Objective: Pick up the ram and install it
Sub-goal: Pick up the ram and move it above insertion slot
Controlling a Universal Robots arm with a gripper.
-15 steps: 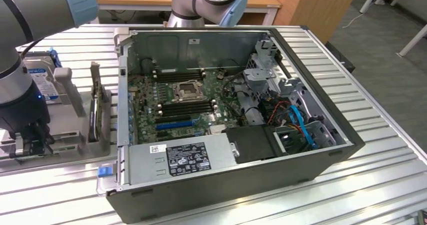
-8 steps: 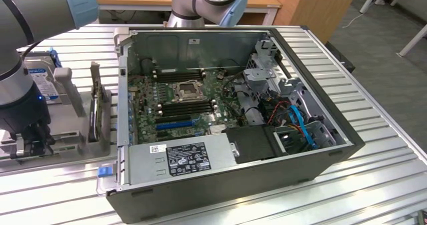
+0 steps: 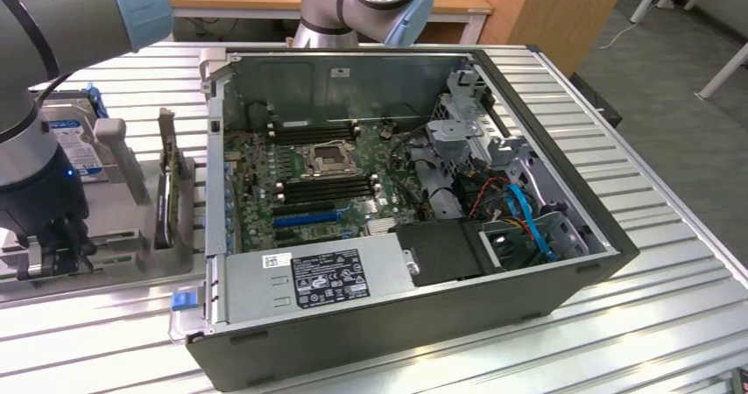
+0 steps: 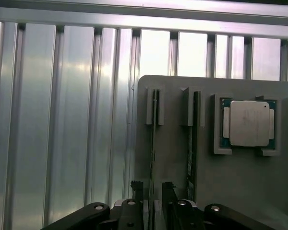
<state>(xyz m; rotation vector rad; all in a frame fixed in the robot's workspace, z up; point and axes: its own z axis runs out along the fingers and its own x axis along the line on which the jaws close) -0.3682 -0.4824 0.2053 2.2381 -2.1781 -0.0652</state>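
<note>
Spread gripper (image 4: 152,194) straddles the ram (image 4: 153,143) in its grey holder (image 4: 175,158).
The ram stands on edge in a holder slot, one end running between the parted fingers, which do not clamp it. In the exterior view the arm (image 3: 35,149) reaches straight down over the holder, on the exterior view's left of the open computer case (image 3: 468,324).

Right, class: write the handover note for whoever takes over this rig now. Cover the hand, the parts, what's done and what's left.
Hand: open, fingers either side of the ram, nothing gripped.
Ram: standing on edge in the grey holder, with a second stick and the processor alongside.
Computer case: open, beside the holder.
Done: hand placed over the ram.
Left: grip, lift, install.
</note>
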